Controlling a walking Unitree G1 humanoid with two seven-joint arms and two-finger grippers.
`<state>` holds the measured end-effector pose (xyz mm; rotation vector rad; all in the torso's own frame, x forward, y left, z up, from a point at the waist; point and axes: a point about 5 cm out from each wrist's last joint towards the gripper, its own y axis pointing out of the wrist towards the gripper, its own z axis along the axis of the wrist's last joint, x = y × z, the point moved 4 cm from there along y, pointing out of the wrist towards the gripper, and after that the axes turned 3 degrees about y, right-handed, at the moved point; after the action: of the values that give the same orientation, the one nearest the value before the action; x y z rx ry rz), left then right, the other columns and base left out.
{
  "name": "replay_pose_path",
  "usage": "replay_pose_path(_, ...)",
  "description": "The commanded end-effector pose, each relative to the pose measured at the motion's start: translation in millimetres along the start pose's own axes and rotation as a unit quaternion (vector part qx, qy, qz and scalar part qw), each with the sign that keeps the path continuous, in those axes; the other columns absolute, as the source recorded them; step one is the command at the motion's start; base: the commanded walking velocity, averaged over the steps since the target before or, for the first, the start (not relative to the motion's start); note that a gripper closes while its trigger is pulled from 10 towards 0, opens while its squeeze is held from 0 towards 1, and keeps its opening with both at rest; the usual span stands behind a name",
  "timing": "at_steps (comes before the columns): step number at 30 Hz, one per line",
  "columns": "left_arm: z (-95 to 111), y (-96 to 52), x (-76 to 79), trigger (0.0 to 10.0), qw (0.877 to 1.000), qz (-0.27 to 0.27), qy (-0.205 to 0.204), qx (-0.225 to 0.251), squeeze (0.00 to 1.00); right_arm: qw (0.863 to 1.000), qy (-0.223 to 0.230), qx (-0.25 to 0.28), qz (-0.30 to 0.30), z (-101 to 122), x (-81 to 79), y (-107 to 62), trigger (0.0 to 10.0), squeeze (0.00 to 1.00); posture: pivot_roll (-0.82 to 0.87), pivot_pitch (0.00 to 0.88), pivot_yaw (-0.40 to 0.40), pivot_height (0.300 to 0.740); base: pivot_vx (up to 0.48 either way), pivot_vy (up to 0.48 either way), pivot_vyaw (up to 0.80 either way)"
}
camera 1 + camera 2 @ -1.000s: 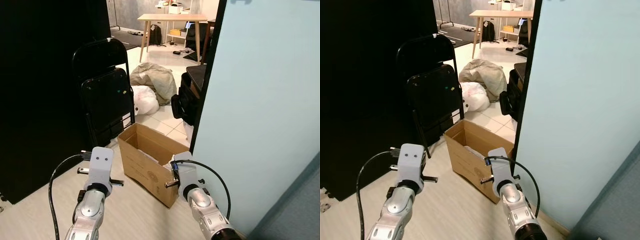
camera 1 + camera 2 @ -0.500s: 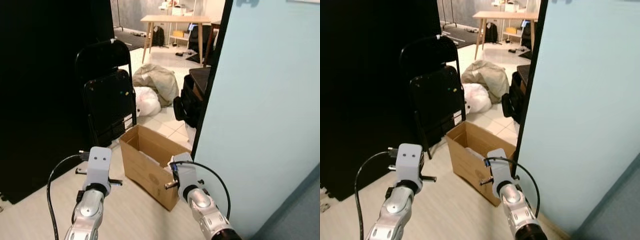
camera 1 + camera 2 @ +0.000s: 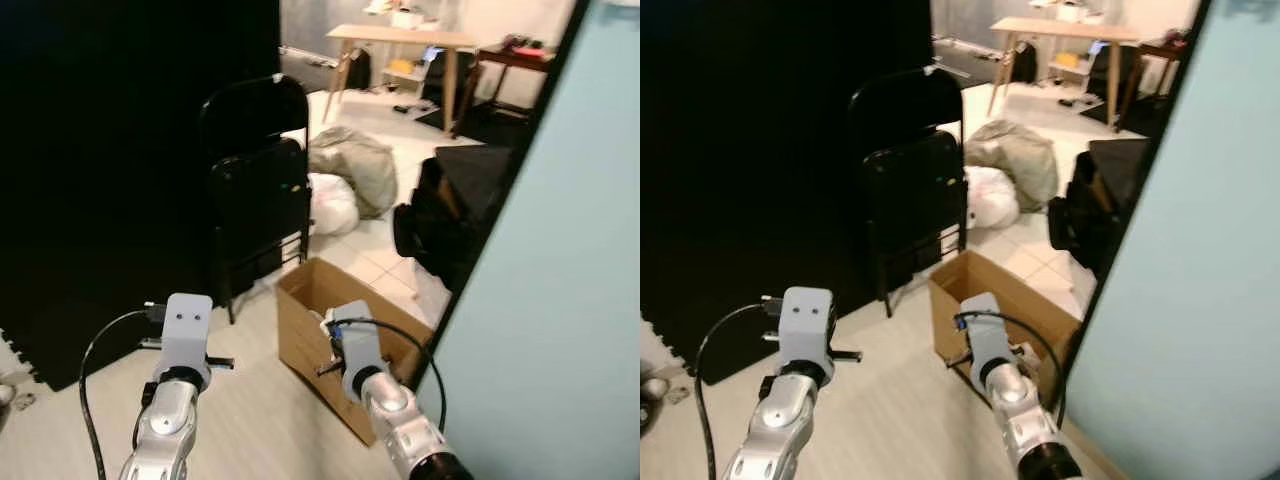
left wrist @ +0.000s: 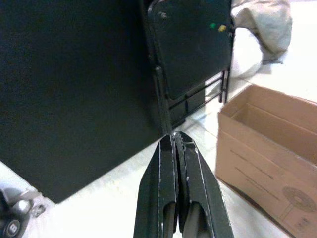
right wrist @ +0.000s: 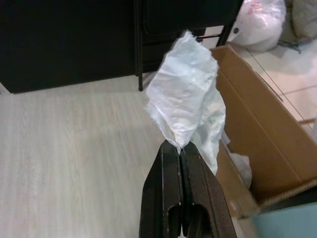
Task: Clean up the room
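My right gripper [image 5: 179,145] is shut on a crumpled piece of white plastic [image 5: 185,99], held just before the near side of an open cardboard box [image 5: 257,124] on the floor. Some white scrap [image 5: 242,162] lies inside the box. In the eye views my right wrist [image 3: 355,345] is in front of the box [image 3: 303,340]. My left gripper [image 4: 174,136] is shut with nothing in it, raised over the pale wood floor to the left of the box [image 4: 267,148]; its wrist [image 3: 185,325] is higher than the right one.
A black folding chair [image 3: 255,190] stands behind the box against a black wall [image 3: 100,150]. A white bag [image 3: 335,200], a grey bundle [image 3: 360,160] and a black bag [image 3: 440,210] lie beyond. A light blue panel [image 3: 570,300] closes the right side.
The whole picture has shifted right, so the camera has turned left. Both arms have moved too, and the right gripper still holds the white plastic.
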<state>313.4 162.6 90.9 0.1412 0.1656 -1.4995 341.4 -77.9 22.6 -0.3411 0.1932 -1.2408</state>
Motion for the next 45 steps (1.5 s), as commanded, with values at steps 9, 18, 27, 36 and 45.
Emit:
replay_pose_path(9,-2.4,-2.3,4.7,10.0,1.000,-0.008,0.000,-0.005,0.00,1.000,-0.006,-0.004,-0.007,-4.6,6.5,-1.8,10.0,0.00,0.03,0.000,-0.013,0.740,0.282,0.000,0.00)
replay_pose_path(18,-3.0,-2.5,4.2,10.0,1.000,-0.012,0.003,-0.005,0.00,1.000,0.010,-0.007,-0.014,-6.6,7.2,-2.4,10.0,0.00,0.03,0.000,-0.008,0.740,0.282,0.000,-0.32)
replay_pose_path(27,-3.1,-2.5,5.0,10.0,1.000,-0.017,0.005,-0.005,0.00,1.000,0.011,-0.008,-0.017,-8.2,8.0,-3.6,10.0,0.00,0.02,0.000,-0.005,0.740,0.280,0.000,-0.80)
replay_pose_path(36,-2.7,-2.5,5.2,10.0,1.000,-0.022,0.008,-0.003,0.00,1.000,0.007,-0.017,-0.012,-12.7,3.5,-3.9,10.0,0.00,0.03,0.000,0.000,0.740,0.283,0.000,-0.27)
replay_pose_path(45,-3.3,-2.5,6.4,10.0,0.999,-0.032,0.009,-0.006,0.00,1.000,0.010,-0.021,-0.016,-14.4,4.1,-4.3,10.0,0.00,0.03,0.000,0.005,0.740,0.281,0.000,0.00)
